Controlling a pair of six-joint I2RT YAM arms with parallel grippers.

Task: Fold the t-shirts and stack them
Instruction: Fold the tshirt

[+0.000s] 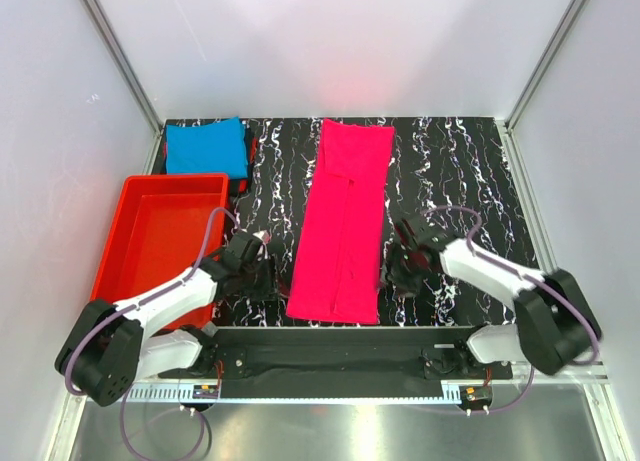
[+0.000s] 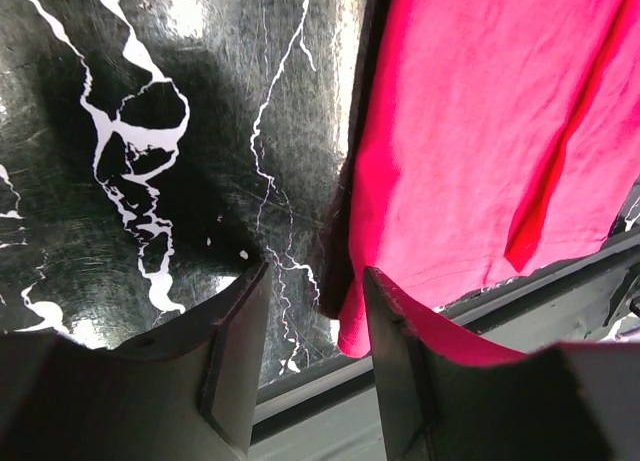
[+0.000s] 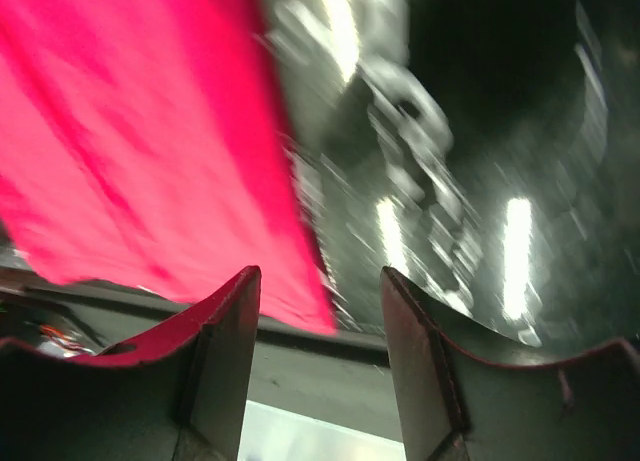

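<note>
Pink t-shirt (image 1: 342, 226) lies mid-frame as a long strip, turquoise t-shirt (image 1: 206, 147) folded upper left; crosswise folds and stacking look undone. Left gripper (image 1: 262, 271), right gripper (image 1: 402, 264): fingers spread, empty.

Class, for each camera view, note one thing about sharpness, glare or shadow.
Top external: sharp, a faint pink glow on the back wall above the pink shirt. Left wrist: sharp, lamp glare on the glossy table, dark shadow along the shirt's edge. Right wrist: motion-blurred, glare smeared into streaks.

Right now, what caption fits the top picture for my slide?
Left gripper and right gripper, both open, flank a long pink shirt; folded blue shirt and red tray sit at left.
</note>
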